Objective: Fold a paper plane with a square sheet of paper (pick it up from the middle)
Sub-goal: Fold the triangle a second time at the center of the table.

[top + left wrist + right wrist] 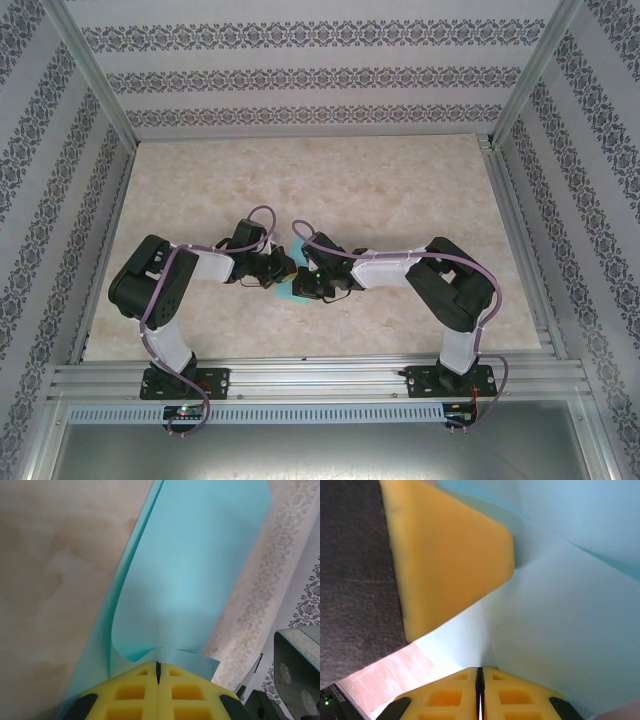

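The paper sheet [190, 580] is located at table [400, 180] centre, betw. both arms. L gripper [158, 667] is clamped shut on one edge so the doubled layers are held together. R gripper [480, 670] is just opening at an adjacent part, prob. to release the sheet for creasing.

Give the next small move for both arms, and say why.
Probably lower the pair together to press the bend flat: the right gripper is just opening and the left gripper is shut on the square sheet of paper, which bows in a loose curl.
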You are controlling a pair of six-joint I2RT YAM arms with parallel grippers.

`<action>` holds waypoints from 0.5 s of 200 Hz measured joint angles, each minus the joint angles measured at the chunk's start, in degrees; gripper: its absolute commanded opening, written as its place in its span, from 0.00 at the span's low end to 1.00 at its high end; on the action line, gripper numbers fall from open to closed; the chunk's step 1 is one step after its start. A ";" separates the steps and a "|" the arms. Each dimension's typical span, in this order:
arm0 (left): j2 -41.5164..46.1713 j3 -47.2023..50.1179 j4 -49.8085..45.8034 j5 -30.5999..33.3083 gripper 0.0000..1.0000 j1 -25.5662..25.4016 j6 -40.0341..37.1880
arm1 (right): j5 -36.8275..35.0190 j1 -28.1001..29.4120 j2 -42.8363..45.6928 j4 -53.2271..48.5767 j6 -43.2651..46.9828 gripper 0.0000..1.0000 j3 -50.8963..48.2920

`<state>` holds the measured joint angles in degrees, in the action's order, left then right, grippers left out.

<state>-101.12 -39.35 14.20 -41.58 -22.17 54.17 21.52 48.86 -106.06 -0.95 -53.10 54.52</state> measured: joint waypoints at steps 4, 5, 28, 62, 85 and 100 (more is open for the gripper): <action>0.00 0.00 0.00 -0.02 0.00 0.00 -0.04 | 0.04 0.00 0.00 0.13 -0.17 0.11 -0.04; 0.00 0.02 0.00 -0.02 0.00 0.00 -0.04 | 0.07 -0.02 0.00 0.15 -0.20 0.11 -0.04; 0.00 0.00 0.00 -0.02 0.00 0.00 -0.17 | 0.37 -0.02 0.17 0.61 -0.79 0.12 -0.31; 0.00 0.02 0.00 -0.02 0.00 0.00 -0.20 | 0.63 -0.68 2.99 0.59 -1.27 0.13 -1.36; 0.00 0.02 0.00 -0.02 0.00 0.00 -0.22 | 0.70 -1.11 5.35 1.25 -2.12 0.13 -2.08; 0.00 0.02 -0.02 -0.02 0.00 0.00 -0.31 | 1.11 -1.33 5.38 2.64 -2.82 0.13 -2.43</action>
<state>-101.12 -39.33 14.17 -41.60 -22.17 53.87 22.63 47.53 -100.68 1.69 -55.92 52.10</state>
